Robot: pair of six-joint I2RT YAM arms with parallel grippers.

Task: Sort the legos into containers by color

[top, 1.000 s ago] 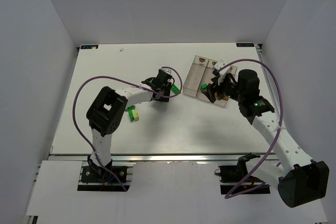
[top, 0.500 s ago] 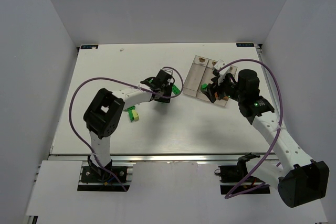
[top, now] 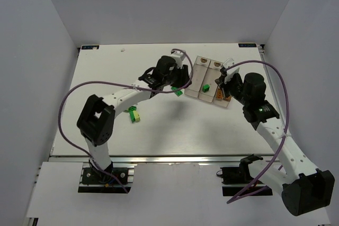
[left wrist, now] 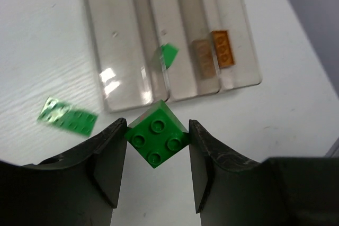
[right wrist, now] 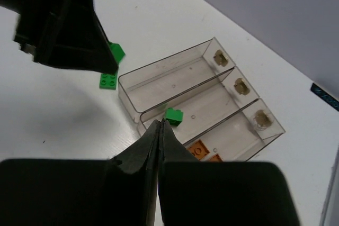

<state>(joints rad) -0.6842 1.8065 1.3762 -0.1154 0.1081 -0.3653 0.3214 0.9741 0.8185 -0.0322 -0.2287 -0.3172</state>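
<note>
My left gripper (left wrist: 157,149) is shut on a dark green square lego (left wrist: 157,140), pinched corner to corner above the table just short of the near end of the containers (left wrist: 169,35). The middle bin holds a green lego (left wrist: 168,55); the right bin holds two orange legos (left wrist: 223,48). A flat green lego (left wrist: 68,116) lies on the table beside the bins. My right gripper (right wrist: 160,123) is shut on nothing, its tip over the near end of the containers (right wrist: 201,99), close to the green lego (right wrist: 174,115).
A dark green and a yellow-green lego (top: 134,114) lie together on the white table (top: 106,67), left of centre. The containers (top: 206,80) stand at an angle at the back right. Both arms crowd round them, and purple cables loop over the table.
My left arm has swung up and right toward the containers, carrying the green lego. My right gripper has gone from open to shut, empty, and drawn back slightly.
</note>
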